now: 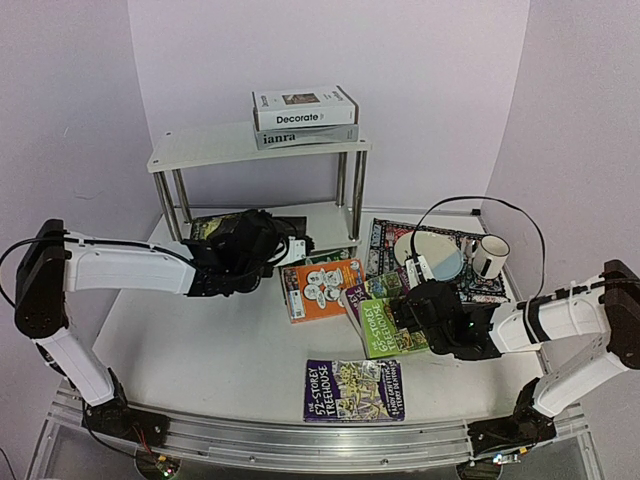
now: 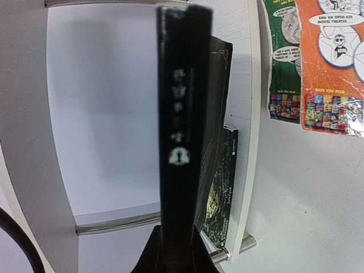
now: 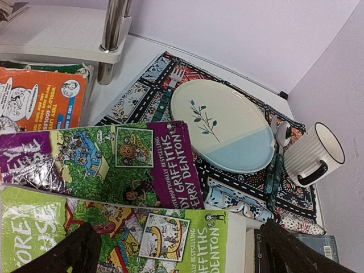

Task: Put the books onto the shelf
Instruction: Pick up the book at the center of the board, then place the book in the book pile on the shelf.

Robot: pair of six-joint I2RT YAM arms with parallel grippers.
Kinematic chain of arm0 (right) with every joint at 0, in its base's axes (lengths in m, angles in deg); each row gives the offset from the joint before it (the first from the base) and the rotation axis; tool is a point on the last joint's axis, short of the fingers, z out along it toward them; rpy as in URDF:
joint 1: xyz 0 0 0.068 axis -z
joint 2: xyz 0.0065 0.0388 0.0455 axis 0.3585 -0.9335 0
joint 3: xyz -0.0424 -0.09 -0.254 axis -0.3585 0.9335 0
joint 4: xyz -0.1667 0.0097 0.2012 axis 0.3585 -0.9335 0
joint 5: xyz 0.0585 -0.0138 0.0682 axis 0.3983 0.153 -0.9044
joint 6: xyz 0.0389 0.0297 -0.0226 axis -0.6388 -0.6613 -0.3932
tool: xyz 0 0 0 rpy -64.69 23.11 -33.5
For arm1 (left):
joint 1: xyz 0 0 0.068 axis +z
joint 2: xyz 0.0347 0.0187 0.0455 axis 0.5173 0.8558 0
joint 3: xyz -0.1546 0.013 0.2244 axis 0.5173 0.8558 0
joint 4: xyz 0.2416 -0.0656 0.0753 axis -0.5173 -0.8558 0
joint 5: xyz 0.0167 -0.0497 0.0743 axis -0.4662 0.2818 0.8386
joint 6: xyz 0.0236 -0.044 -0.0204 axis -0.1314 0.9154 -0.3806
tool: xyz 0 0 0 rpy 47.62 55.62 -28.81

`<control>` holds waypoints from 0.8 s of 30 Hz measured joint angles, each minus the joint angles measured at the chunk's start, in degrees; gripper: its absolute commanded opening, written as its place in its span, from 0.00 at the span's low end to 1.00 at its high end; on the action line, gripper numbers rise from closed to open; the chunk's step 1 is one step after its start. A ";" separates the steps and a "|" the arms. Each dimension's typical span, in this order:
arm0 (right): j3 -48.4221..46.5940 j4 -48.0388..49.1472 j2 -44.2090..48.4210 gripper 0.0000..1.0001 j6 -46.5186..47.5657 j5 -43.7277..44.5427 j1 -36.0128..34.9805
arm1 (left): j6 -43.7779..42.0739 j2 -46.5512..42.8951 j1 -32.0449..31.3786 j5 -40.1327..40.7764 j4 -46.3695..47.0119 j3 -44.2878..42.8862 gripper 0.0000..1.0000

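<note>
A black book [image 2: 182, 131] lies flat in the left gripper [image 2: 176, 259], which is clamped on it, spine toward the wrist camera, at the lower tier of the white shelf [image 1: 200, 150]. Other dark books [image 2: 223, 187] lie flat on that tier behind it. On the top tier, the white Decorate book [image 1: 303, 108] rests on a grey book [image 1: 300, 137]. The right gripper [image 3: 179, 242], jaws spread wide and holding nothing, hovers over a green paperback [image 3: 114, 239] that overlaps a purple-edged one [image 3: 114, 159] on the table [image 1: 200, 350]. An orange paperback [image 1: 320, 288] lies just left of them, near the shelf's leg. A purple paperback [image 1: 355, 390] lies alone toward the near edge. To the right, a plate [image 3: 227, 125] sits on a patterned placemat [image 3: 136, 96], with a mug [image 3: 310, 153] at its right edge.
</note>
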 measured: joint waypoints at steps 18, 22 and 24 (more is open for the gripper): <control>0.00 0.00 0.00 0.98 0.00 -0.06 0.00 | -5.87 6.05 9.28 -1.20 5.61 -6.04 0.00; 0.00 0.00 0.00 0.98 0.00 -0.13 0.00 | -5.89 7.65 11.12 -2.61 5.98 -6.73 0.00; 0.00 0.00 0.00 0.98 0.01 -0.17 0.00 | -5.89 8.26 12.19 -3.27 6.04 -6.73 0.00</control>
